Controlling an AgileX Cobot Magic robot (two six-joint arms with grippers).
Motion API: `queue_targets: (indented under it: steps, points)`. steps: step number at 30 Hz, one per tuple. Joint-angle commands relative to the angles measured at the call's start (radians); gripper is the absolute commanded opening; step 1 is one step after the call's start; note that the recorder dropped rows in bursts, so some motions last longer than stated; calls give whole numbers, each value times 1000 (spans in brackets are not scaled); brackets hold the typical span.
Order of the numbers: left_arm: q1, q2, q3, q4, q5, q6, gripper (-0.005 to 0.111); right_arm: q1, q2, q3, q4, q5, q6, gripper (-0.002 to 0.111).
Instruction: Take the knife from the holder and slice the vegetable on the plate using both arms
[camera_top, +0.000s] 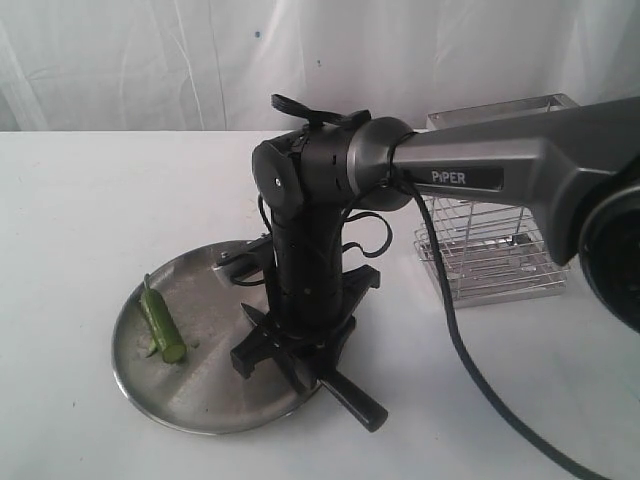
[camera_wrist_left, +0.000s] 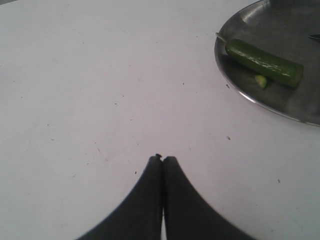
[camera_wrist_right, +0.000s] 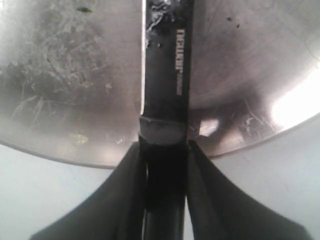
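Between the right pincer's (camera_wrist_right: 165, 155) clamped fingers the knife (camera_wrist_right: 167, 65) is held over the plate (camera_wrist_right: 75, 75), ready for slicing; the left pincer (camera_wrist_left: 163, 162) is clenched empty beside it.

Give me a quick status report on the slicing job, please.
Right end effector shut on knife, over plate. Left end effector shut, empty, off the plate. Vegetable on plate, one slice cut. Nothing in the way.
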Motion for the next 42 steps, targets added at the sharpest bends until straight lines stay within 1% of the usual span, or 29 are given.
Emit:
queue_targets:
  steps: [1, 5, 7, 16, 31, 42]
  points:
    - [-5, -4, 1, -5, -1, -1, 0, -4, -2, 3, 2, 7, -9, 21]
    - [-5, -4, 1, -5, -1, -1, 0, -4, -2, 3, 2, 7, -9, 33]
    - [-5, -4, 1, -5, -1, -1, 0, -4, -2, 3, 2, 7, -9, 37]
    - [-5, -4, 1, -5, -1, -1, 0, -4, -12, 1, -54, 7, -9, 37]
    - [-5, -4, 1, -5, -1, -1, 0, -4, -17, 1, -72, 4, -9, 37]
    - [-5, -4, 1, -5, -1, -1, 0, -4, -17, 1, -80, -138, -2, 35]
